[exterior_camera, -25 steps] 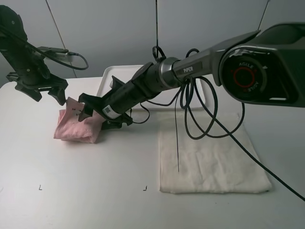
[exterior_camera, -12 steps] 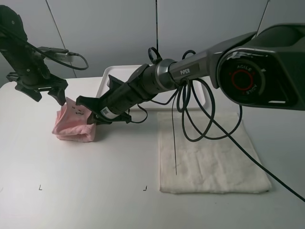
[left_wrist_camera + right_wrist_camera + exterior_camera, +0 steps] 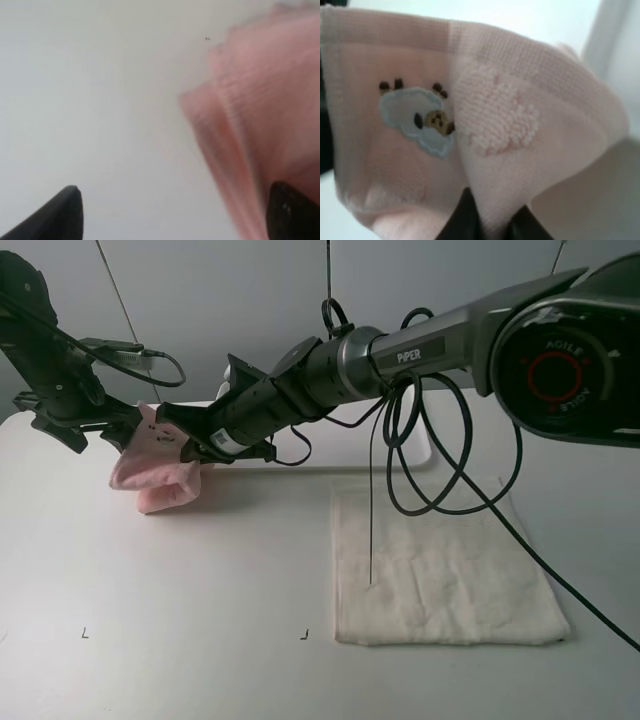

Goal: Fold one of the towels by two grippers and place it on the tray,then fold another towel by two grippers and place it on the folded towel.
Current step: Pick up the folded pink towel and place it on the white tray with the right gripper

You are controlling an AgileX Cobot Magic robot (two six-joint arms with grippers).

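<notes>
The folded pink towel with a small embroidered sheep hangs lifted above the table at the far left. My right gripper reaches across the middle and is shut on its upper edge; the right wrist view shows the cloth pinched between the fingers. My left gripper is open just left of the towel, and one fingertip is beside the pink folds. The white towel lies flat on the right. The white tray sits at the back, partly hidden by the right arm.
Black cables hang from the right arm over the white towel and the tray's front edge. Small corner marks are on the table near the front. The table's left edge lies near the left arm.
My right gripper has lifted the pink towel off the table, up and back. The left arm has hardly moved.
</notes>
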